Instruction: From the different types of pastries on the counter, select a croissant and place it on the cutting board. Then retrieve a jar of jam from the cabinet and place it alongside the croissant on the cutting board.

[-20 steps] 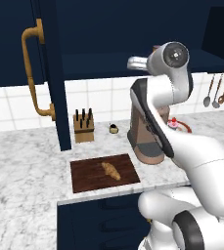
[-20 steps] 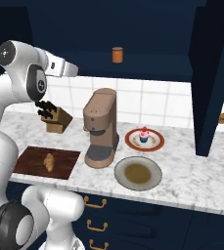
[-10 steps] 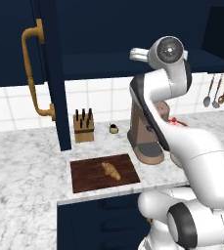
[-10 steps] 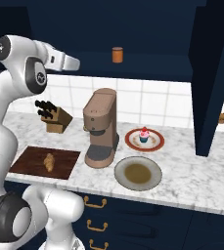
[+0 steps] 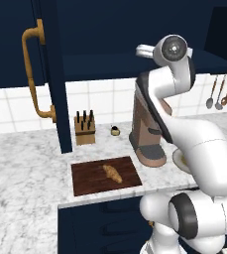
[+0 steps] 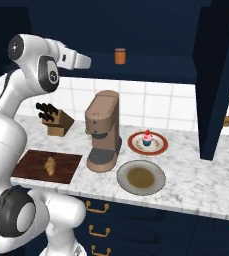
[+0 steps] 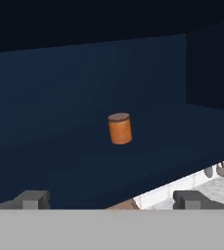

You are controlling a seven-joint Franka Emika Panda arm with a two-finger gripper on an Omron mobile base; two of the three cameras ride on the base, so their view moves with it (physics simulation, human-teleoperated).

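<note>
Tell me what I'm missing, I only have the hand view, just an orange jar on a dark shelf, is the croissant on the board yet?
Observer: Yes, the croissant lies on the cutting board, near its middle.
Operator: What's next to the board?
Observer: A brown coffee machine stands right beside it on the counter.
Operator: Any other pastry left out?
Observer: A cupcake sits on a red-rimmed plate behind an empty beige plate.
Operator: How's the tool placed?
Observer: The tool is raised to the level of the shelf, short of the jar of jam, jaws open.

croissant [image 5: 112, 173] on cutting board [image 5: 85, 183], jar of jam [image 7: 120, 128] in cabinet [image 7: 59, 97]
</note>
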